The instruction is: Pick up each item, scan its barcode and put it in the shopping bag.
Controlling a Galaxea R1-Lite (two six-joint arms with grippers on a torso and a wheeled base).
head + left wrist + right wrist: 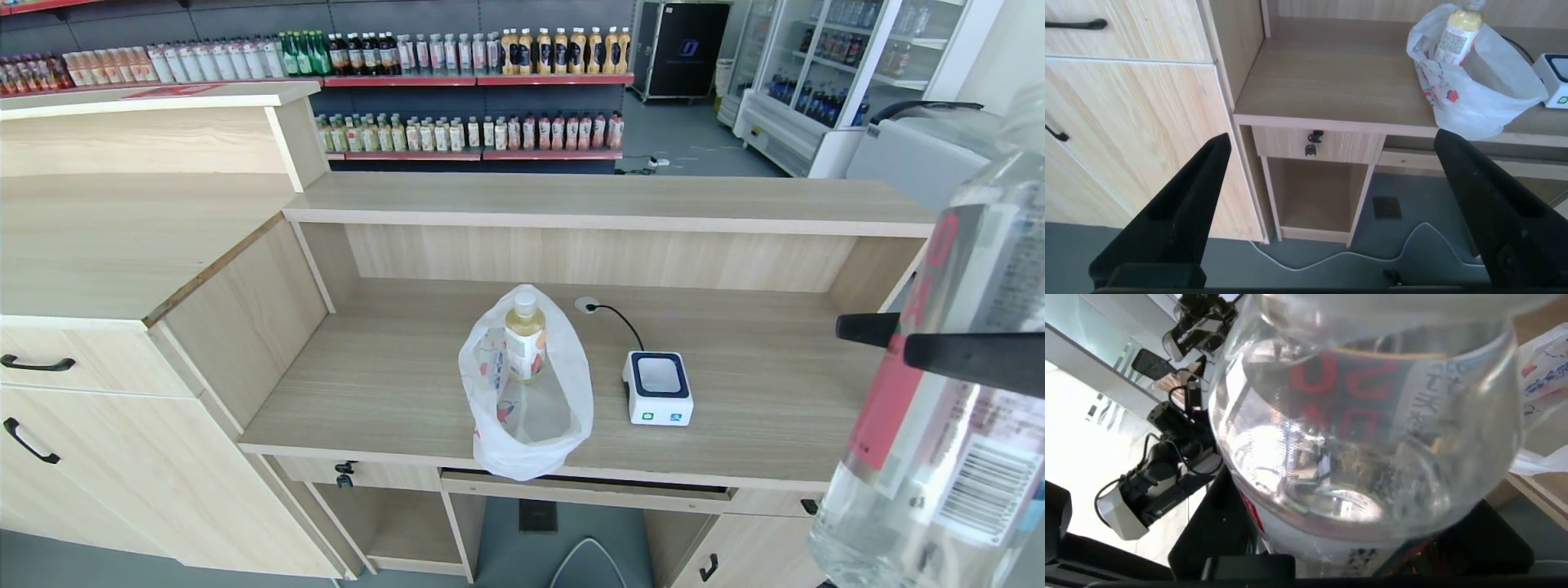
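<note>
A light wood desk [392,384] sits under a raised ledge [604,200]. To its left stands a taller cabinet with black drawer handles [37,363]. Keys [1311,143] hang from a lock beneath the desk's front edge, and a white cable [1331,261] trails on the floor below. Behind are store shelves of bottled drinks [457,57], a black case [686,49] and glass-door coolers [824,65].

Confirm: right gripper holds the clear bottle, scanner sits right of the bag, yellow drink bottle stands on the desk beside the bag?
One error: the yellow drink bottle stands inside the shopping bag, not beside it, per the head view. The right gripper does hold the clear bottle; the scanner sits right of the bag.
</note>
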